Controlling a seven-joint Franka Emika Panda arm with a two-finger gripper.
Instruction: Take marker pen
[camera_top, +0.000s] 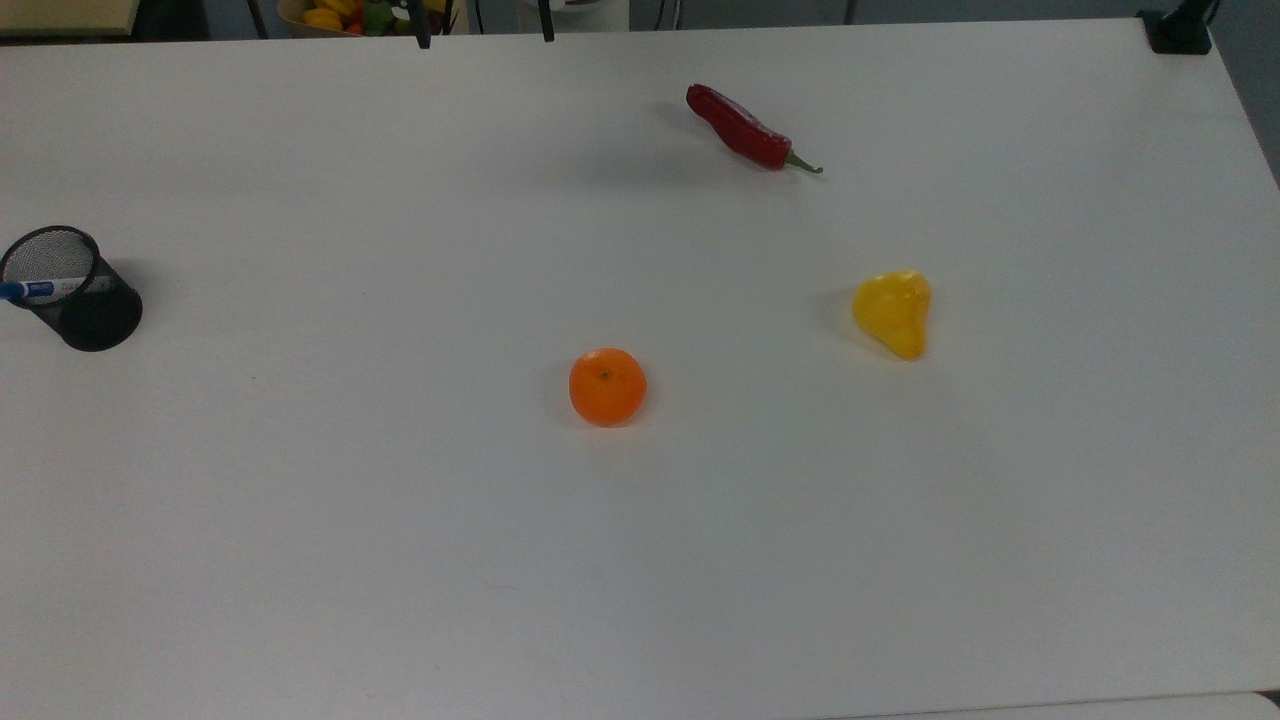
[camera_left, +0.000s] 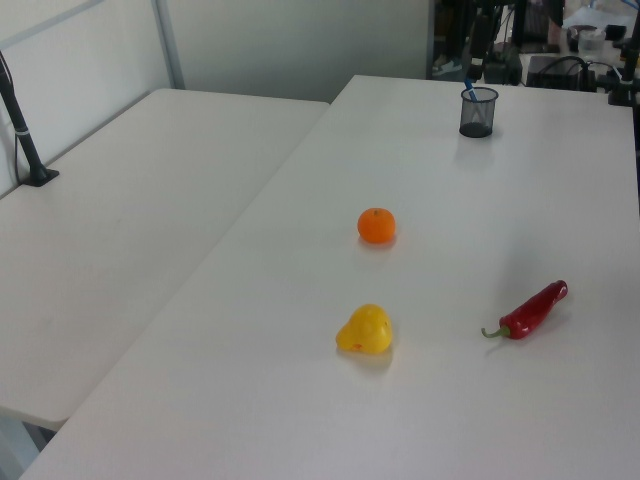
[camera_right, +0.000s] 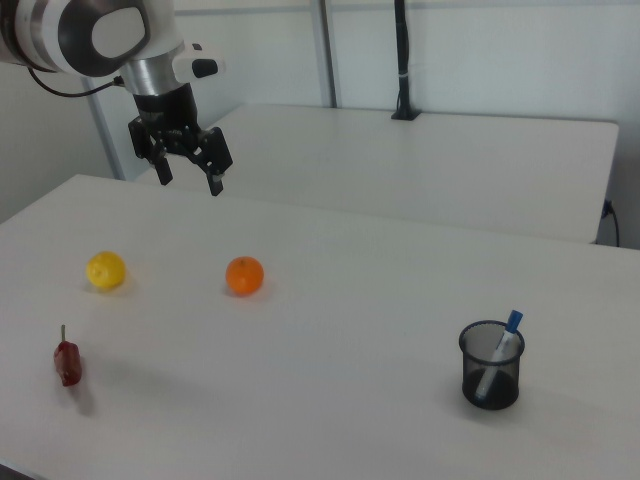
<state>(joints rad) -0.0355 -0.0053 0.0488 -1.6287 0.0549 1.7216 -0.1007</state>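
Observation:
The marker pen (camera_right: 503, 345) stands tilted in a black mesh cup (camera_right: 490, 366) at the right view's lower right, its blue cap sticking above the rim. The top view has the marker pen (camera_top: 38, 290) lying across the mouth of the mesh cup (camera_top: 85, 300) at the top view's far left. In the left view the mesh cup (camera_left: 478, 111) sits far back with the pen's blue cap (camera_left: 469, 88) poking out. My gripper (camera_right: 190, 175) hangs open and empty high above the table at the right view's upper left, far from the cup.
An orange (camera_top: 607, 386) rests mid-table, a yellow pepper (camera_top: 893, 312) to the top view's right of it, and a red chilli (camera_top: 745, 128) farther back. A second white table (camera_left: 120, 230) adjoins on the left view's left. A black post (camera_right: 402, 60) stands behind.

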